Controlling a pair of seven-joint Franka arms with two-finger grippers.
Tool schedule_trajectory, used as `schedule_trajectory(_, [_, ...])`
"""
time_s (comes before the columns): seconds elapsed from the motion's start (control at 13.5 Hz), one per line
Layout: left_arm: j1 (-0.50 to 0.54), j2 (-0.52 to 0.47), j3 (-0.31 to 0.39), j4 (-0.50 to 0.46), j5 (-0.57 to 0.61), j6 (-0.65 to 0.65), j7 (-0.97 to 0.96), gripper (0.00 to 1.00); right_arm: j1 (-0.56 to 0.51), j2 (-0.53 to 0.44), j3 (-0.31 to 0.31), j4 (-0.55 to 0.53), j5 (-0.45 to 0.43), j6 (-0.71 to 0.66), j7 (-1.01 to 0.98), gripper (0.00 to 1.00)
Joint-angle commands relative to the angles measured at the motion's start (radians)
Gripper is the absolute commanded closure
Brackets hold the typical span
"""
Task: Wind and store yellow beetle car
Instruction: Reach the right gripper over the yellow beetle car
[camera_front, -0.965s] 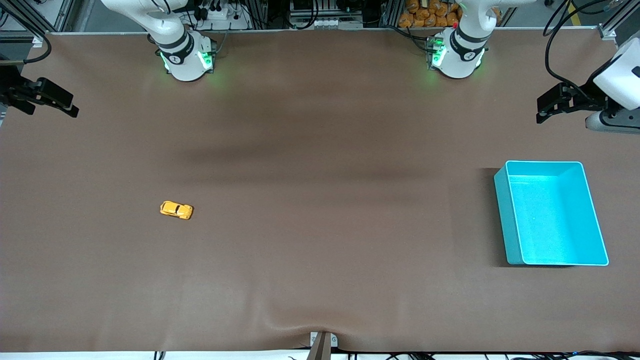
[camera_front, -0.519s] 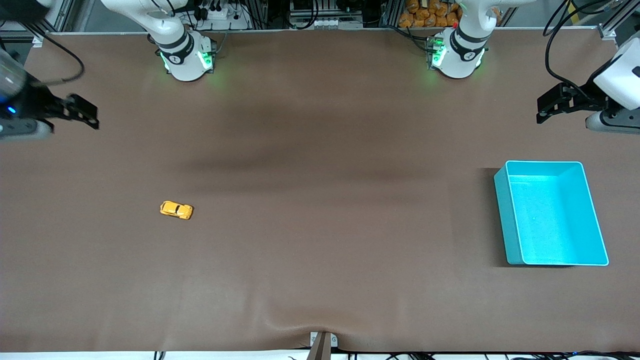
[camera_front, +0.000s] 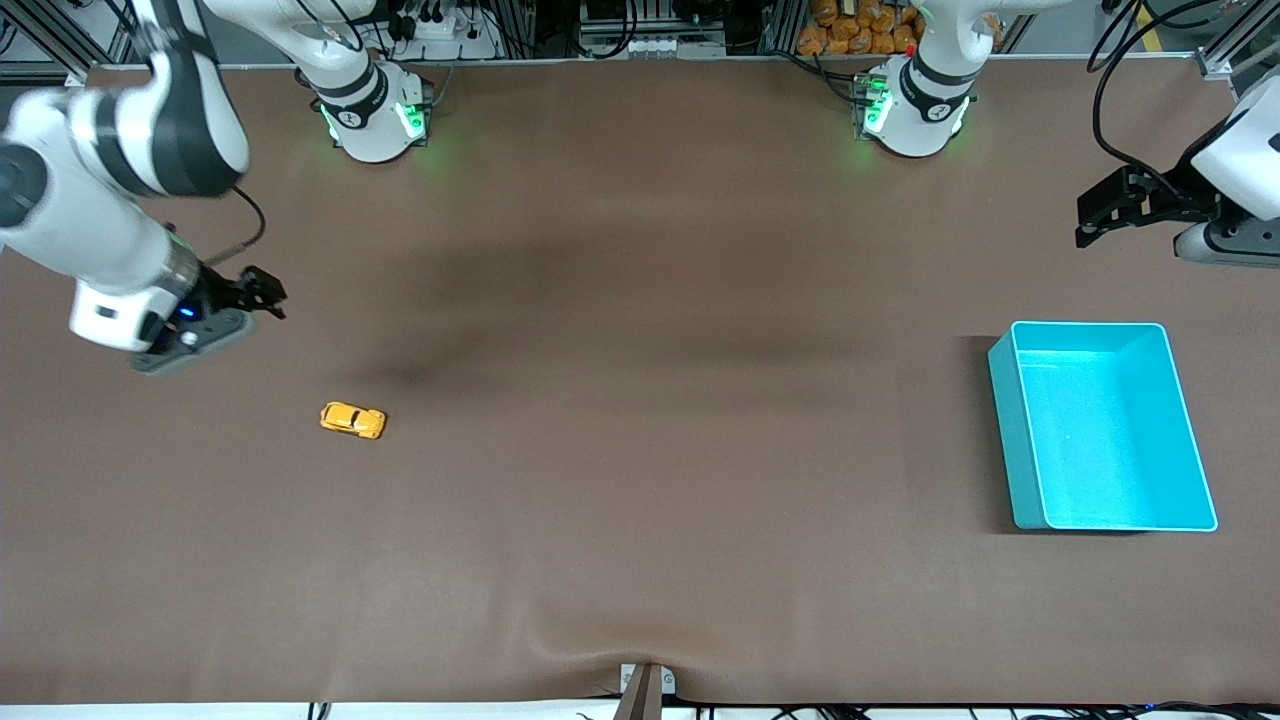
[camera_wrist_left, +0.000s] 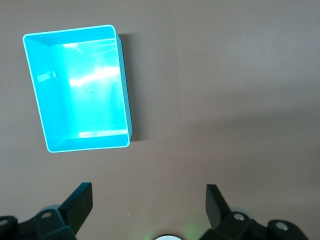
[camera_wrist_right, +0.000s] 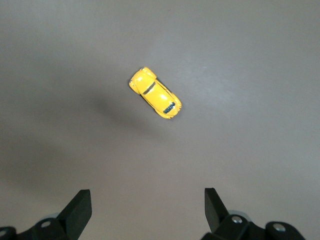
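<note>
Over bare mat near yellow beetle car (camera_front: 353, 420), right pincer (camera_front: 262, 293) released, left pincer (camera_front: 1098, 215) released, right arm lowering

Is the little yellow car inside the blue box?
No, the yellow beetle car sits on the bare brown table toward the right arm's end, well apart from the empty turquoise bin.
</note>
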Motion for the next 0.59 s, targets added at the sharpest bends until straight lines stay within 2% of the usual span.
schedule_trajectory(0.0, [0.003,0.005,-0.003,0.015,0.024,0.0,0.018,0.0,-0.04,0.11,0.043,-0.003,-0.008,0.103,-0.269,0.0])
schedule_trajectory(0.3, [0.003,0.007,-0.003,0.015,0.024,0.0,0.016,0.0,-0.048,0.249,0.043,0.002,-0.008,0.276,-0.595,0.0])
schedule_trajectory(0.52, [0.003,0.005,-0.003,0.015,0.024,0.0,0.016,0.0,-0.123,0.357,0.115,0.017,-0.016,0.387,-0.677,0.0])
